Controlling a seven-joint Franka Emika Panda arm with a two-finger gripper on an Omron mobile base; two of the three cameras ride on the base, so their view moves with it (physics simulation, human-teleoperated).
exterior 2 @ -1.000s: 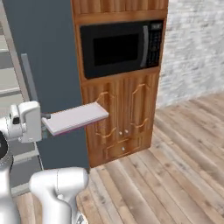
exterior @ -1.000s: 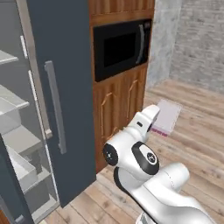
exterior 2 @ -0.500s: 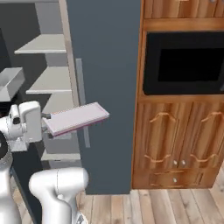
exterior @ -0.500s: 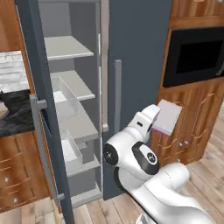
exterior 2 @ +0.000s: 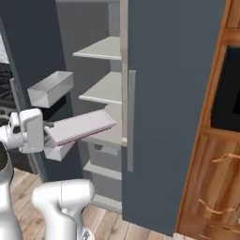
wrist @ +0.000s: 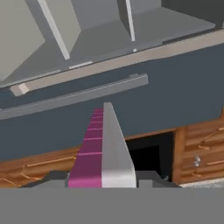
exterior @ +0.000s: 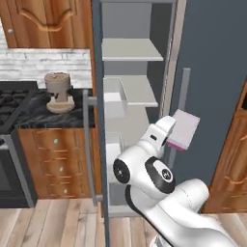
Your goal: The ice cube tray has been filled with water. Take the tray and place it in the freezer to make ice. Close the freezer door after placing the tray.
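Still outside freezer [exterior 2: 101, 51]: ice cube tray [exterior 2: 79, 127]

To my left a black stove [exterior: 12, 103] sits beside a dark tabletop [exterior: 53, 116], with wooden drawers [exterior: 60, 161] below it and a pale brick wall [exterior: 46, 62] behind. Wooden cupboards [exterior: 46, 21] hang above the wall, more wooden cabinets [exterior 2: 211, 187] stand at my right, and light plank flooring [exterior: 53, 224] runs underneath.
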